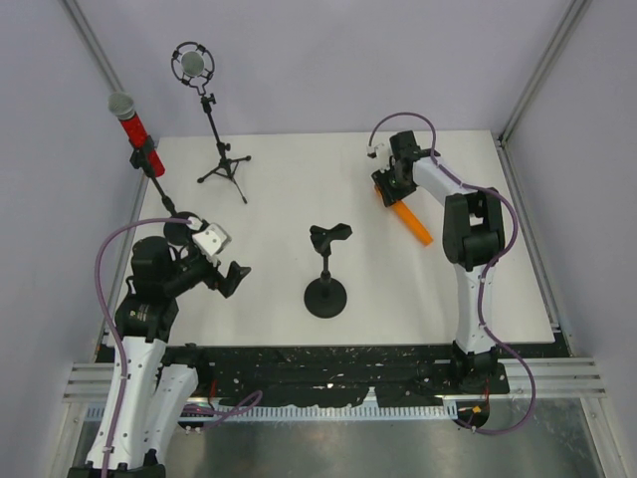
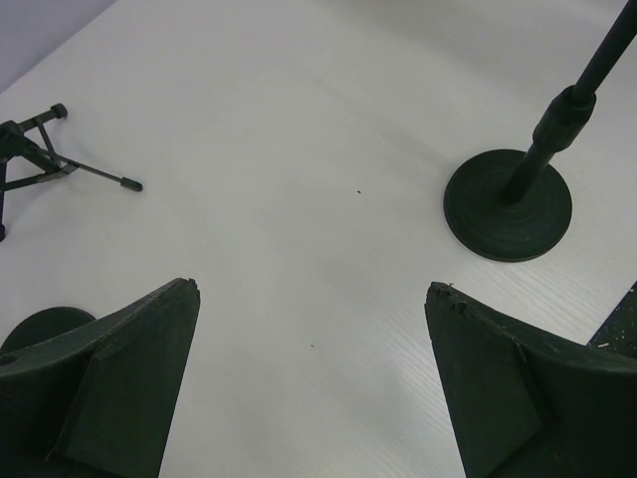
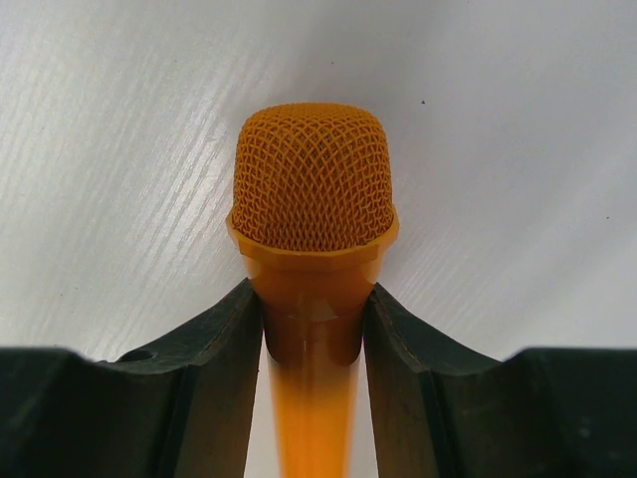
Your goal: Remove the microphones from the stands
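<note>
An orange microphone (image 1: 413,224) with a mesh head (image 3: 313,179) is off the stand, low over the table at the right. My right gripper (image 1: 386,187) is shut on its neck just below the head, both fingers (image 3: 224,344) pressed against it. The empty black stand (image 1: 325,296) with its clip (image 1: 329,235) stands mid-table; its round base also shows in the left wrist view (image 2: 508,204). My left gripper (image 1: 236,279) is open and empty at the front left, jaws wide apart (image 2: 314,289) over bare table.
A red microphone (image 1: 129,121) sits in a tilted stand at the far left, its round base (image 2: 45,324) by my left fingers. A studio microphone (image 1: 192,65) on a tripod (image 1: 225,169) stands at the back left; its legs show in the left wrist view (image 2: 40,159).
</note>
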`<act>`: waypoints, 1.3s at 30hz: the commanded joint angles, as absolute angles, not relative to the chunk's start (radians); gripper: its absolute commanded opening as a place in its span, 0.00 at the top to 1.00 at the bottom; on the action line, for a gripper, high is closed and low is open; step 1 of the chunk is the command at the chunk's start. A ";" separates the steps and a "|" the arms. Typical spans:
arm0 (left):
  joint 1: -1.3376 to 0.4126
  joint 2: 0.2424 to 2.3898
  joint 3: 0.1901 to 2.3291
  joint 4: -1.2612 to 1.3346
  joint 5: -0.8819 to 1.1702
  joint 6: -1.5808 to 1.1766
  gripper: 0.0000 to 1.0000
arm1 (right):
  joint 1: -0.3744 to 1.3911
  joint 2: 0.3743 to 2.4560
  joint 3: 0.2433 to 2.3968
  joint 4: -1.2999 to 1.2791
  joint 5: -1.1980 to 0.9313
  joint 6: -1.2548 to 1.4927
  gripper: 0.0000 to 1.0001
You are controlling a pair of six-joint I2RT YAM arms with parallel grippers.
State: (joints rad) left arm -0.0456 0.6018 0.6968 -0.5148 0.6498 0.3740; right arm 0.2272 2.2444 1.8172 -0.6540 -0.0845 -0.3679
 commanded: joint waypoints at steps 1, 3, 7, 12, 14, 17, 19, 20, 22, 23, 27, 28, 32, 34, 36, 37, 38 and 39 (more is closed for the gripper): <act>-0.032 0.591 0.693 -0.503 0.675 0.362 0.00 | 0.229 2.246 1.841 -0.650 -0.084 -0.382 0.63; -0.028 0.591 0.692 -0.503 0.680 0.362 0.00 | 0.227 2.246 1.838 -0.652 -0.083 -0.385 0.62; -0.021 0.586 0.690 -0.500 0.687 0.359 0.00 | 0.229 2.243 1.835 -0.652 -0.084 -0.384 0.61; -0.012 0.584 0.689 -0.500 0.696 0.356 0.00 | 0.229 2.244 1.842 -0.658 -0.080 -0.380 0.56; -0.008 0.583 0.687 -0.499 0.699 0.357 0.00 | 0.229 2.241 1.844 -0.658 -0.081 -0.377 0.52; -0.005 0.580 0.687 -0.499 0.706 0.356 0.00 | 0.229 2.241 1.844 -0.661 -0.083 -0.377 0.50; -0.005 0.578 0.687 -0.499 0.709 0.354 0.00 | 0.227 2.241 1.845 -0.666 -0.081 -0.376 0.49; -0.005 0.577 0.687 -0.499 0.712 0.354 0.00 | 0.229 2.243 1.850 -0.666 -0.080 -0.376 0.49; -0.005 0.577 0.686 -0.499 0.715 0.354 0.00 | 0.229 2.247 1.855 -0.673 -0.080 -0.376 0.49; -0.005 0.575 0.687 -0.499 0.716 0.353 0.00 | 0.229 2.247 1.855 -0.675 -0.080 -0.377 0.49; -0.005 0.574 0.686 -0.499 0.721 0.353 0.00 | 0.229 2.244 1.853 -0.675 -0.083 -0.377 0.47; -0.005 0.574 0.684 -0.497 0.721 0.353 0.00 | 0.229 2.243 1.853 -0.676 -0.086 -0.376 0.45; 0.028 0.575 0.684 -0.497 0.726 0.351 0.00 | 0.229 2.237 1.853 -0.676 -0.095 -0.377 0.35; 0.029 0.574 0.683 -0.497 0.729 0.351 0.00 | 0.230 2.232 1.853 -0.673 -0.095 -0.376 0.32; 0.031 0.574 0.683 -0.495 0.730 0.351 0.00 | 0.229 2.227 1.852 -0.670 -0.097 -0.377 0.28; 0.032 0.571 0.683 -0.497 0.732 0.351 0.00 | 0.229 2.224 1.850 -0.670 -0.098 -0.377 0.27; 0.034 0.574 0.683 -0.497 0.733 0.351 0.00 | 0.229 2.221 1.848 -0.670 -0.098 -0.376 0.26; 0.034 0.572 0.681 -0.495 0.735 0.350 0.00 | 0.229 2.220 1.848 -0.667 -0.098 -0.377 0.25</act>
